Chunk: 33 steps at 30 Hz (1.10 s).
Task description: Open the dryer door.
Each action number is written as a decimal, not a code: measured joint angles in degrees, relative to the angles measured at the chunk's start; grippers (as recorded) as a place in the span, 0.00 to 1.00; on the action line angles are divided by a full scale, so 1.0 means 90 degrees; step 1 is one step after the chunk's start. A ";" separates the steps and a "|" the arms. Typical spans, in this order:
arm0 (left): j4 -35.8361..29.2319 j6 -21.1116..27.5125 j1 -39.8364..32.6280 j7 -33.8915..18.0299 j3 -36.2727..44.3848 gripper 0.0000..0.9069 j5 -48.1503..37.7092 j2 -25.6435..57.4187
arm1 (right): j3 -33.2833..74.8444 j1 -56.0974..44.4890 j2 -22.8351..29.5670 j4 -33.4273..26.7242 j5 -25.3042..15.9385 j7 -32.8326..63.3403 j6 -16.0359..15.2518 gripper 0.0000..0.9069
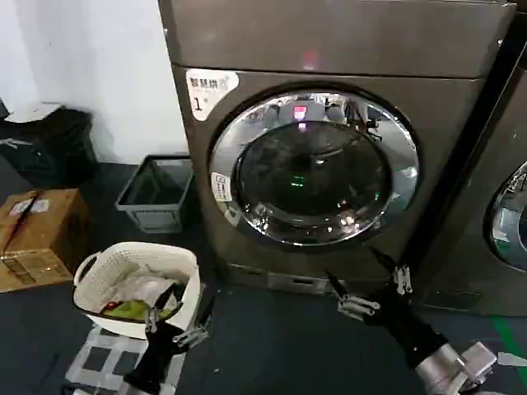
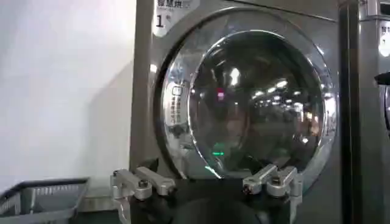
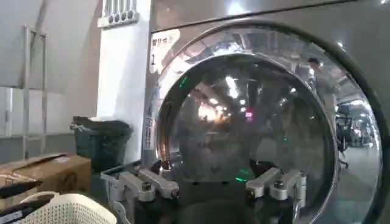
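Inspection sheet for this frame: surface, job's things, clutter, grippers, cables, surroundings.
Surface: dark floor, with a pale patterned mat under the basket.
Job's things: dryer upright, white sticker marked "1"; dryer door shut against the front.
Clutter: white laundry basket holding items, grey crate, cardboard box, black bin.
Grippers: left gripper low by the white basket, open, holding nothing; right gripper below the door's lower right, open, holding nothing, clear of the door.
Cables: nothing seen.
Surroundings: white wall to the left; neighbouring machine to the right.
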 joint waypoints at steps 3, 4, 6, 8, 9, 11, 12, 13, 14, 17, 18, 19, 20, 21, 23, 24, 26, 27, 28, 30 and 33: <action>-0.0011 0.0025 0.0001 -0.0052 0.0018 1.00 0.0032 -0.0001 | -0.0073 0.0110 -0.0097 -0.0103 0.0051 -0.0116 0.0070 1.00; -0.0012 0.0029 -0.0001 -0.0103 0.0030 1.00 0.0088 -0.0002 | -0.0097 0.0162 -0.0141 -0.0140 0.0068 -0.0139 0.0087 1.00; -0.0013 0.0060 -0.0019 -0.0152 0.0040 1.00 0.0214 -0.0005 | -0.0146 0.0292 -0.0248 -0.0227 0.0161 -0.0155 0.0100 1.00; -0.0046 0.0189 -0.0019 -0.0180 0.0058 1.00 0.0245 0.0002 | -0.0228 0.0467 -0.0388 -0.0368 0.0256 -0.0152 0.0109 1.00; -0.0057 0.0240 -0.0020 -0.0180 0.0063 1.00 0.0251 0.0007 | -0.0274 0.0565 -0.0461 -0.0441 0.0289 -0.0152 0.0111 1.00; -0.0081 0.0276 -0.0016 -0.0188 0.0075 1.00 0.0265 0.0010 | -0.0385 0.0770 -0.0615 -0.0615 0.0381 -0.0152 0.0111 1.00; -0.0099 0.0294 -0.0022 -0.0194 0.0079 1.00 0.0275 0.0006 | -0.0443 0.0894 -0.0696 -0.0724 0.0441 -0.0152 0.0110 1.00; -0.0110 0.0316 -0.0029 -0.0202 0.0080 1.00 0.0280 0.0005 | -0.0501 0.1001 -0.0763 -0.0819 0.0485 -0.0153 0.0110 1.00; -0.0123 0.0356 -0.0036 -0.0205 0.0081 1.00 0.0286 0.0004 | -0.0562 0.1104 -0.0824 -0.0915 0.0539 -0.0158 0.0112 1.00; -0.0150 0.0418 -0.0032 -0.0226 0.0083 1.00 0.0367 0.0003 | -0.0779 0.1433 -0.0996 -0.1247 0.0626 -0.0221 0.0138 1.00; -0.0165 0.0438 -0.0032 -0.0240 0.0082 1.00 0.0385 0.0000 | -0.0855 0.1538 -0.1045 -0.1358 0.0627 -0.0235 0.0146 1.00; -0.0177 0.0452 -0.0024 -0.0248 0.0082 1.00 0.0393 -0.0001 | -0.0936 0.1639 -0.1088 -0.1456 0.0627 -0.0240 0.0157 1.00; -0.0188 0.0464 -0.0018 -0.0252 0.0080 1.00 0.0396 -0.0003 | -0.1035 0.1751 -0.1131 -0.1581 0.0628 -0.0265 0.0181 1.00; -0.0211 0.0490 0.0004 -0.0251 0.0074 1.00 0.0396 -0.0009 | -0.1129 0.1850 -0.1169 -0.1686 0.0627 -0.0291 0.0210 1.00; -0.0227 0.0522 0.0034 -0.0245 0.0072 1.00 0.0407 -0.0017 | -0.1333 0.2072 -0.1209 -0.1909 0.0626 -0.0326 0.0269 1.00; -0.0239 0.0533 0.0053 -0.0241 0.0074 1.00 0.0416 -0.0020 | -0.1431 0.2180 -0.1220 -0.2007 0.0627 -0.0346 0.0289 1.00; -0.0258 0.0565 0.0078 -0.0232 0.0081 1.00 0.0441 -0.0038 | -0.1633 0.2422 -0.1239 -0.2223 0.0647 -0.0387 0.0345 1.00; -0.0260 0.0583 0.0083 -0.0232 0.0090 1.00 0.0453 -0.0043 | -0.1723 0.2554 -0.1250 -0.2330 0.0660 -0.0399 0.0373 1.00; -0.0271 0.0603 0.0093 -0.0232 0.0107 1.00 0.0460 -0.0050 | -0.1809 0.2680 -0.1263 -0.2418 0.0680 -0.0403 0.0388 1.00; -0.0297 0.0625 0.0109 -0.0238 0.0139 1.00 0.0461 -0.0059 | -0.1975 0.2934 -0.1274 -0.2589 0.0686 -0.0388 0.0386 1.00; -0.0357 0.0623 0.0143 -0.0236 0.0170 1.00 0.0474 -0.0083 | -0.2202 0.3273 -0.1285 -0.2821 0.0673 -0.0376 0.0387 1.00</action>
